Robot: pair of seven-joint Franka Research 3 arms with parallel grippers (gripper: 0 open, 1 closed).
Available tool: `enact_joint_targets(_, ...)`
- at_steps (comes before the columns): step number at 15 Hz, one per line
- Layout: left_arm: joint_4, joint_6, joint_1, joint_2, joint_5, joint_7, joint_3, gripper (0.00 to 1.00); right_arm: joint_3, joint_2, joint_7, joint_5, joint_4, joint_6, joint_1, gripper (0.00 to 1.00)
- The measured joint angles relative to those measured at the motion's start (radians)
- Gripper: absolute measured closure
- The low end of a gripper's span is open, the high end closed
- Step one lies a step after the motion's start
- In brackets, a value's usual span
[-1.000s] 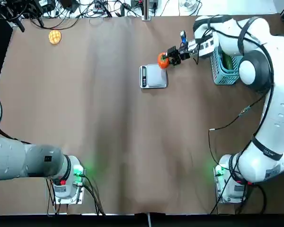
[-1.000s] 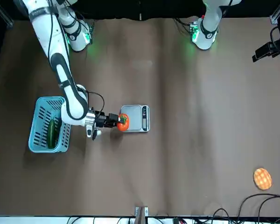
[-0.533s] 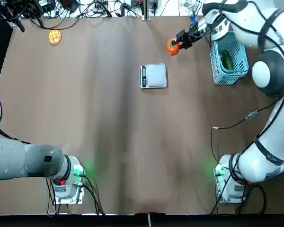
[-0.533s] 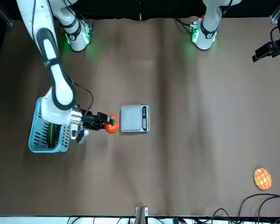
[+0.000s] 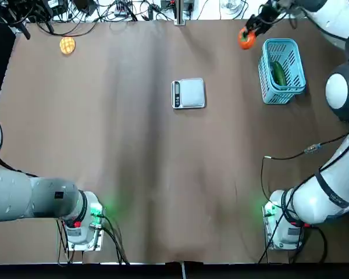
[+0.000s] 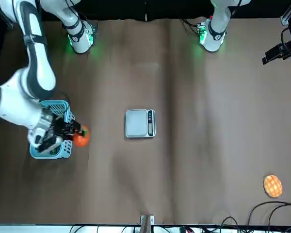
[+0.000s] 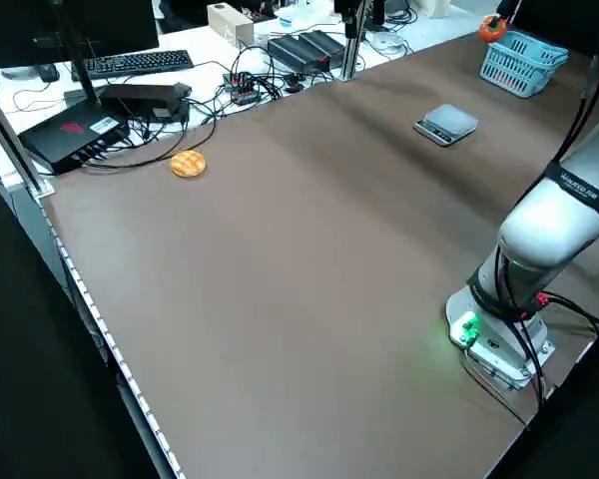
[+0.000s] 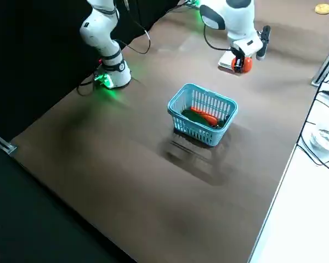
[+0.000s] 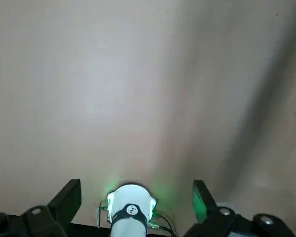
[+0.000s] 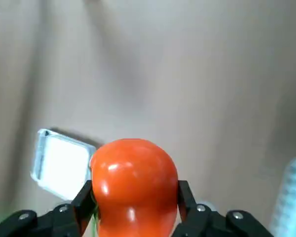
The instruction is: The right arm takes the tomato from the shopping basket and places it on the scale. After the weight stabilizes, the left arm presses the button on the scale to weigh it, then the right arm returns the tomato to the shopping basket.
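One tomato [image 5: 245,39] sits clamped in the right claw [image 5: 249,32], lifted at the basket's [image 5: 266,71] 11 o'clock for return; left claw [image 9: 133,217] idles open, away from the scale [image 5: 188,93].

Top cam looks straight down, arm bases at 6 o'clock. Front cam faces them, bases at 12. Both share the scale [image 5: 188,93] mid-surface [image 5: 134,174] and the shopping basket [image 5: 282,71]. Side cams raised, diagonal, farther off. Wrist cams close over the surface; the right one also catches the scale.
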Motion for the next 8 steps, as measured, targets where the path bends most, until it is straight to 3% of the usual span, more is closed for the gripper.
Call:
enact_joint_targets(4, 0.000, 0.000, 0.000, 0.000, 0.000, 0.000, 0.000, 0.00, -0.098, -0.001, 0.010, -0.147, 0.035, -0.023, -0.009, 0.29)
enact_joint_targets(8, 0.000, 0.000, 0.000, 0.000, 0.000, 0.000, 0.000, 0.00, -0.149, 0.004, 0.027, -0.336, 0.045, -0.019, -0.026, 0.29)
